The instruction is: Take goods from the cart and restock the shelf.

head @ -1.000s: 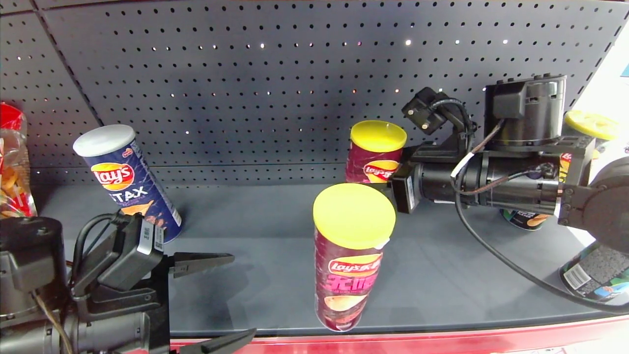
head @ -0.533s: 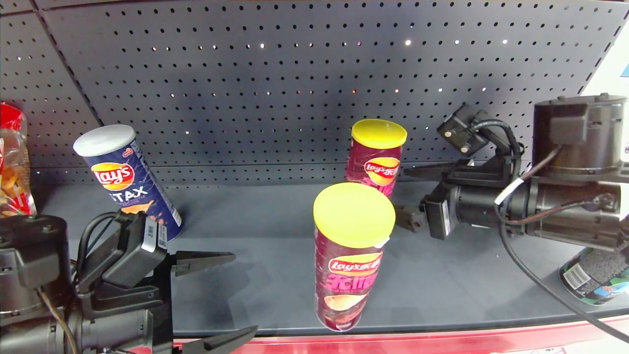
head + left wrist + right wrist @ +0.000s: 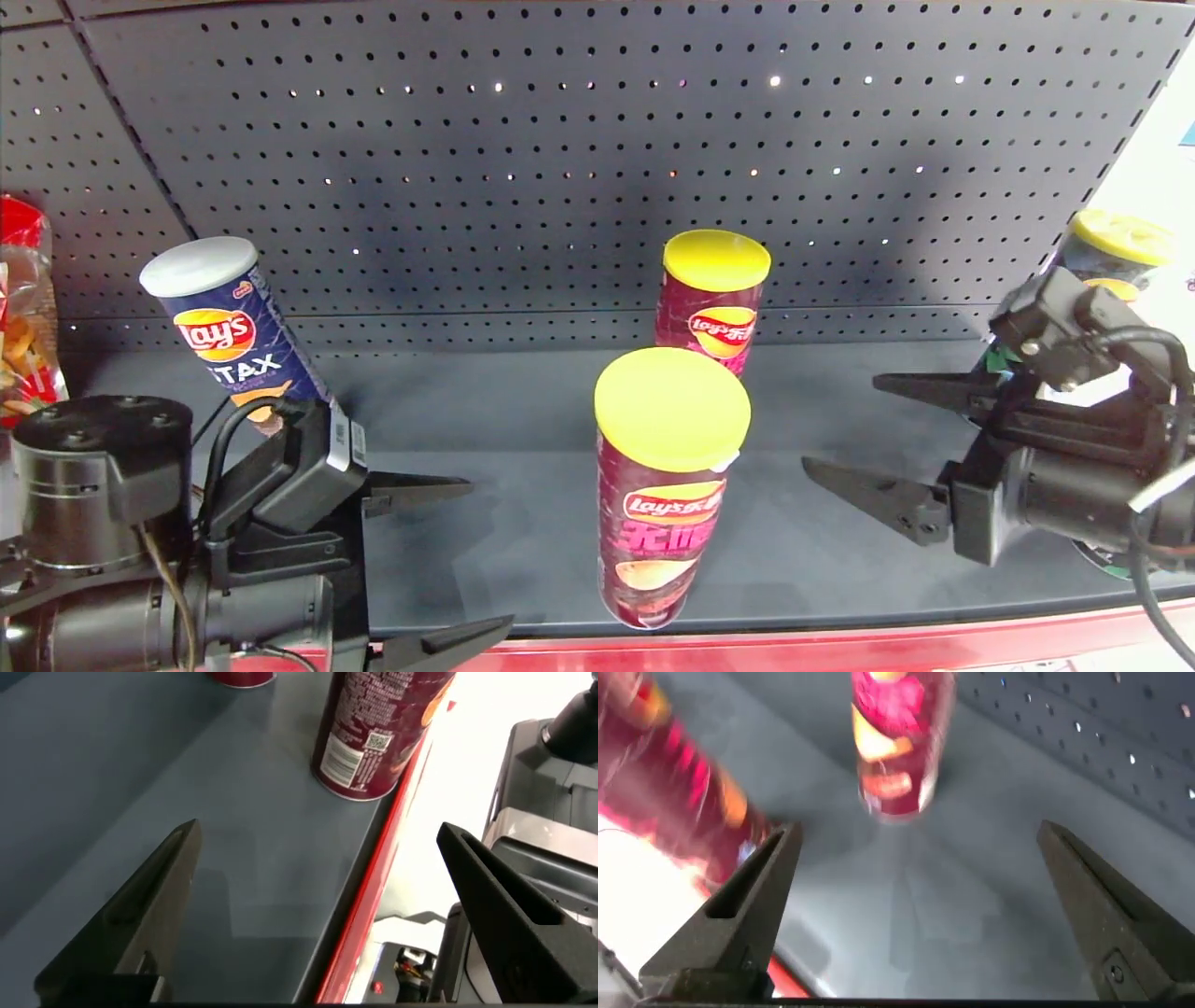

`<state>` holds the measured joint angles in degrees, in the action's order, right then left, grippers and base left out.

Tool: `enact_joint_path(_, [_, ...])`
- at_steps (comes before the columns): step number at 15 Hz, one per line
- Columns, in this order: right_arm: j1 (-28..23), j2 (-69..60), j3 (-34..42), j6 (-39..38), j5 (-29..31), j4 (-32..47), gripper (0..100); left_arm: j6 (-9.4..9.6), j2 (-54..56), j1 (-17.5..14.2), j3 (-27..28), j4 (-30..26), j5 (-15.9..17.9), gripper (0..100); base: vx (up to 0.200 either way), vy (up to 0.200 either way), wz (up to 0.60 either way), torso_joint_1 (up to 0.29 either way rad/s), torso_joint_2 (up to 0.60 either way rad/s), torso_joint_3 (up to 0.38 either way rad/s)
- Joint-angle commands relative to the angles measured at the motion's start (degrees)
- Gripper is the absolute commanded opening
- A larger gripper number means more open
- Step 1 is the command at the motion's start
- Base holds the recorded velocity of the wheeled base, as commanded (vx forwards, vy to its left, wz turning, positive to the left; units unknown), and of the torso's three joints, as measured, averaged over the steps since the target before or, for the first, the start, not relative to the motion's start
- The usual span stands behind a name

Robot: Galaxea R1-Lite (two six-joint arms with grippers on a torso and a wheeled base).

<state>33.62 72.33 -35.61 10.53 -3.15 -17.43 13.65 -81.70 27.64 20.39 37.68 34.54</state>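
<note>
I am watching the front can standing on the shelf: rear can sitting behind it, leaning can far left, left gripper and right gripper flanking it.

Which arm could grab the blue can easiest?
Left. The left gripper is open and close to the blue can; the right gripper is far off at the shelf's other end.

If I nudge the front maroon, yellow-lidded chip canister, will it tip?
Likely tips: the front maroon canister is tall and narrow. It stands near the shelf's red front edge, so it might fall off. Tipped, its round body would probably roll.
</note>
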Motion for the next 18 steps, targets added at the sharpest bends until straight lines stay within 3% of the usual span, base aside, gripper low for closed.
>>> enact_joint_path(1, [0.1, -7.8, 5.1, 0.2, 0.4, 0.0, 100, 0.67, -3.4, 0.4, 0.6, -0.1, -0.1, 100, 0.0, 0.0, 0.0, 0.0, 0.0, 0.0])
enact_joint_path(6, [0.5, -17.4, 9.9, 0.7, 0.2, 0.3, 100, 1.55, -6.6, 0.7, 1.6, -0.1, -0.7, 100, 0.0, 0.0, 0.0, 0.0, 0.0, 0.0])
enact_joint_path(10, [4.3, -25.2, 14.9, 1.6, 0.3, 0.4, 100, 1.55, -10.1, 2.6, 5.7, -0.1, -1.2, 100, 0.0, 0.0, 0.0, 0.0, 0.0, 0.0])
enact_joint_path(18, [3.7, -29.9, 14.7, 1.4, 1.9, 4.1, 100, 1.55, -15.2, 4.6, 10.7, 0.0, -1.8, 100, 0.0, 0.0, 0.0, 0.0, 0.0, 0.0])
